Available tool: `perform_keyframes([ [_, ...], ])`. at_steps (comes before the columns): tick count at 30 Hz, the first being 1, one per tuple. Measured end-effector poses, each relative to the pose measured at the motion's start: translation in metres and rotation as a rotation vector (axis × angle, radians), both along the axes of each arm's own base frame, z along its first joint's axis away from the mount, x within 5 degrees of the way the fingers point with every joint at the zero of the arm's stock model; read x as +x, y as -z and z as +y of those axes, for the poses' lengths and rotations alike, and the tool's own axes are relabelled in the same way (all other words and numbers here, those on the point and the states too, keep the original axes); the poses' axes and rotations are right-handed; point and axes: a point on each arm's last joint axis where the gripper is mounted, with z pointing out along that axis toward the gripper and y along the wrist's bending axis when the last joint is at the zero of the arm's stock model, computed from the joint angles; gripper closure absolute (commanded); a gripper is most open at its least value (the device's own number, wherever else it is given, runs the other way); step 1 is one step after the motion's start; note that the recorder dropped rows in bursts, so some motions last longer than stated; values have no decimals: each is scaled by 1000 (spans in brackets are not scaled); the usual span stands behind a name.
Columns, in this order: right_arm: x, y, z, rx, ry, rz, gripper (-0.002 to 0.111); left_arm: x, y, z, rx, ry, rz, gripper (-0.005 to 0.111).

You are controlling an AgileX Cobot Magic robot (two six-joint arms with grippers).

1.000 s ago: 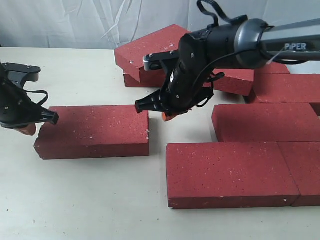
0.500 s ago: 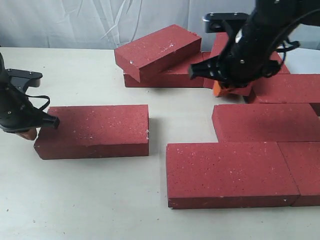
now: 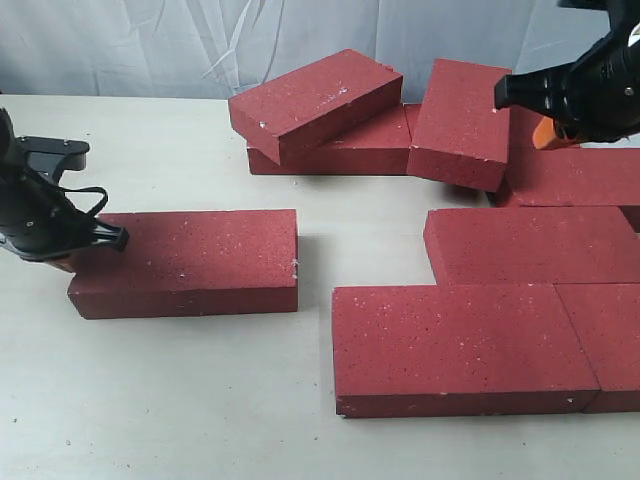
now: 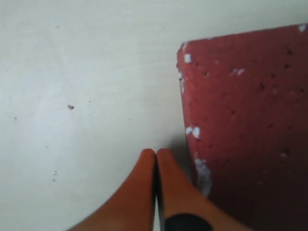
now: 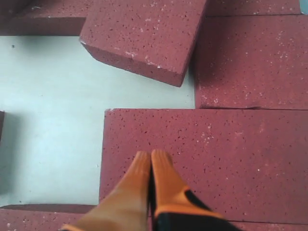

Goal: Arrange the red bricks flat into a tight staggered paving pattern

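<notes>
My left gripper (image 4: 155, 155) — fingers pinched together, empty — sits just beside the short end of the loose brick (image 3: 190, 258). Its long axis runs away from the fingertips toward the laid bricks (image 3: 465, 340). My right gripper (image 5: 150, 156), likewise pinched together, hangs well apart.

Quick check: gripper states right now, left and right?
Left gripper: shut, holding nothing, tips beside the end of the lone brick.
Right gripper: shut, holding nothing, over a flat brick.

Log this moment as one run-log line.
left gripper shut, at lone brick end | right gripper shut, above laid bricks | lone brick apart from laid bricks
</notes>
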Motion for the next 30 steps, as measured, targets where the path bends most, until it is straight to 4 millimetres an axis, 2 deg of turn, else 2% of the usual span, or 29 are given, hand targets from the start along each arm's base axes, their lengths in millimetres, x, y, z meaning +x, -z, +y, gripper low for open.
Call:
perform_keyframes([
  [6,0,-1,0,4,1,-10,109,3,-1,-6,-59,19,-29,107],
  [23,1,-2,0,6,-1,-22,109,11,2,-41,-97,129,-97,107],
  [30,1,-2,0,6,-1,-23,109,15,8,-50,-141,99,-81,107],
])
